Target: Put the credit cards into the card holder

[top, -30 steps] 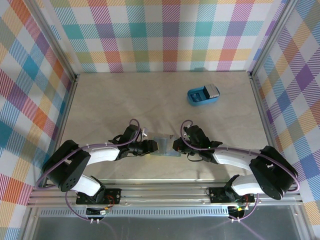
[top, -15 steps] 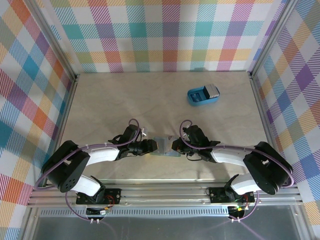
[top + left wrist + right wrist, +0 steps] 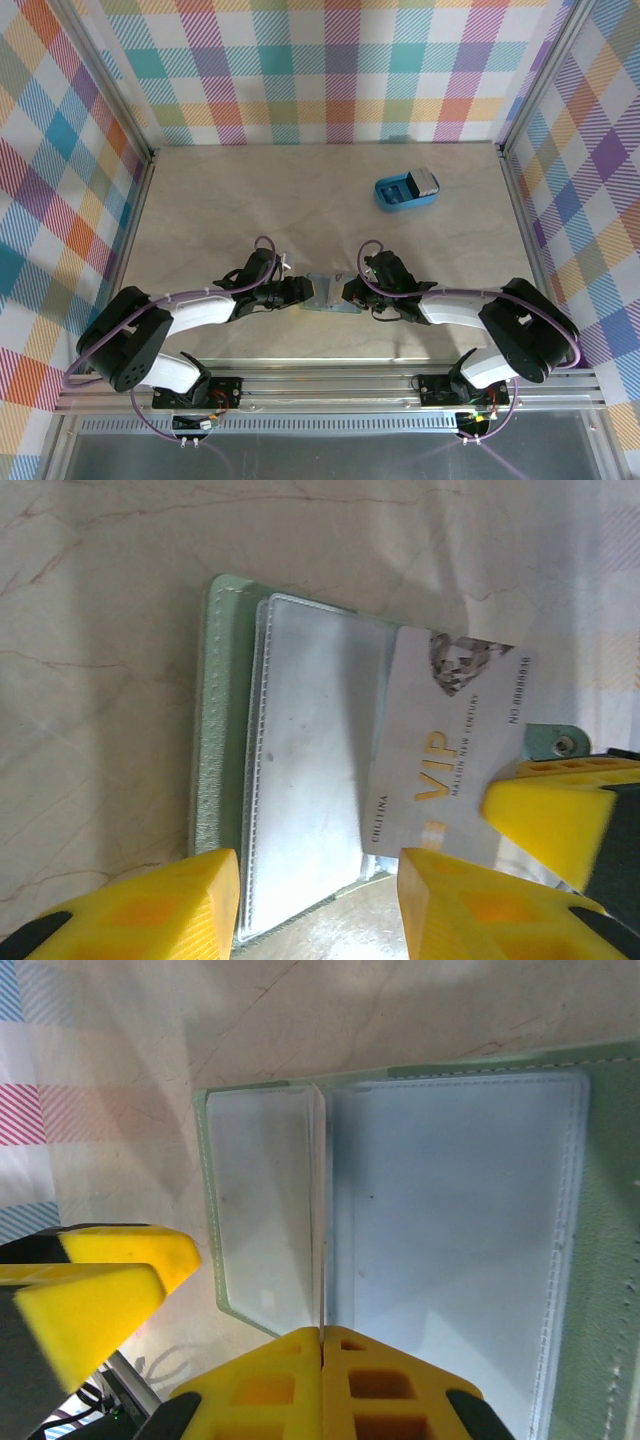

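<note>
The sage-green card holder [image 3: 328, 293] lies open on the table between my two grippers, its clear sleeves facing up [image 3: 215, 730] [image 3: 610, 1210]. My right gripper [image 3: 348, 290] [image 3: 322, 1345] is shut on a grey-white credit card [image 3: 450, 750] printed "VIP". In the right wrist view the card appears edge-on [image 3: 322, 1210]. Its far edge lies over a clear sleeve; I cannot tell whether it is inside a slot. My left gripper [image 3: 308, 292] [image 3: 318, 910] is open at the holder's near edge, its fingers straddling the sleeve's corner. More credit cards [image 3: 425, 181] rest in the blue tray.
The bright blue tray [image 3: 395, 200] stands at the back right of the marbled table. Plaid walls enclose the table on three sides. A metal rail [image 3: 330, 385] runs along the near edge by the arm bases.
The right arm's elbow has shifted a little to the left. Both grippers stay at the card holder, the card still held.
</note>
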Controlling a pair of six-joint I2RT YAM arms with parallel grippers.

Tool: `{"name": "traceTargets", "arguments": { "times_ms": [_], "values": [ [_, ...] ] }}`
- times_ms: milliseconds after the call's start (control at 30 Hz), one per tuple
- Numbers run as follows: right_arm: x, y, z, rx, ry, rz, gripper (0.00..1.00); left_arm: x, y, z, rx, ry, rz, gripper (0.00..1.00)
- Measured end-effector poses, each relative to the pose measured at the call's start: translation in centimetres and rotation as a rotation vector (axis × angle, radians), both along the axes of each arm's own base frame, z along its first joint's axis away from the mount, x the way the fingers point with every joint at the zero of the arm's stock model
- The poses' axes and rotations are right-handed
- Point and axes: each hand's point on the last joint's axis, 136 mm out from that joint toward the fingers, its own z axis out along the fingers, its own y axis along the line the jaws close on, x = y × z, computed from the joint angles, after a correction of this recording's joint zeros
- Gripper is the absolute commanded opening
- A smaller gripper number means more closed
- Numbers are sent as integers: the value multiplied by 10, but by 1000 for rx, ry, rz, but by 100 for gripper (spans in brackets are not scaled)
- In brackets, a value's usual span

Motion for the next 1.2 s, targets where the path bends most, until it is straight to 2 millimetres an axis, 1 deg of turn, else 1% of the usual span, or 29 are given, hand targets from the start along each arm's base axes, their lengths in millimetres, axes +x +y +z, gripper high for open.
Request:
{"name": "traceTargets", "arguments": {
  "times_ms": [133, 267, 667, 1033, 1200],
  "values": [
    [0, 0, 0, 0, 1, 0, 0, -2, 1, -10, 18, 24, 0, 46],
    [-1, 0, -1, 0, 5, 4, 0, -1, 1, -13, 21, 28, 0, 46],
    [-11, -2, -9, -27, 43, 50, 0, 1, 0, -13, 15, 19, 0, 45],
    [-8, -5, -11, -45, 58, 34, 0, 1, -1, -14, 15, 20, 0, 44],
    [-7, -5, -19, -66, 73, 32, 0, 1, -1, -14, 15, 21, 0, 44]
  ]
}}
